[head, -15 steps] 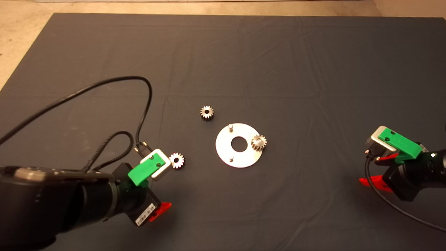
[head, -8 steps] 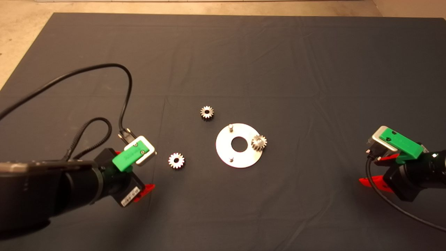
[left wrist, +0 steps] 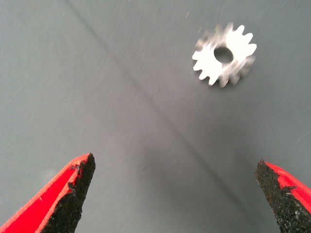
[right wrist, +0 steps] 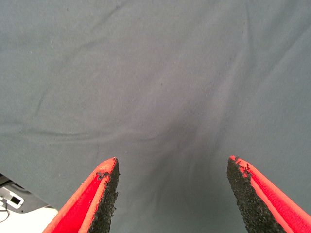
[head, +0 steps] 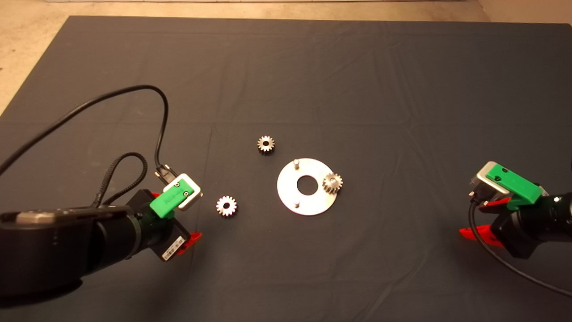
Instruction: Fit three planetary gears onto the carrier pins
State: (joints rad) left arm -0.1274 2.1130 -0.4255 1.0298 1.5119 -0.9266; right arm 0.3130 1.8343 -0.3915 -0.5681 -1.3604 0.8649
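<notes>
The shiny ring disc (head: pixel 290 190) lies mid-mat with two bare carrier pins (head: pixel 295 163) (head: pixel 296 205). One planetary gear (head: pixel 332 183) sits at the disc's right rim and hides the third pin. A second gear (head: pixel 266 144) lies flat on the mat, up and left of the disc. A third gear (head: pixel 226 206) lies flat to the disc's left and also shows in the left wrist view (left wrist: pixel 224 54). My left gripper (head: pixel 176 219) (left wrist: pixel 177 194) is open and empty, a short way left of that gear. My right gripper (head: pixel 480 218) (right wrist: pixel 175 194) is open and empty over bare mat at the right edge.
The dark mat (head: pixel 357 89) covers the table, with creases in the cloth. The left arm's black cables (head: pixel 161 116) loop over the mat behind the gripper. Pale floor (head: pixel 27 36) shows past the mat's far and left edges.
My left gripper has drawn back to the left, away from the third gear, then edged slightly back toward it. The gears, the disc and the right arm have not moved.
</notes>
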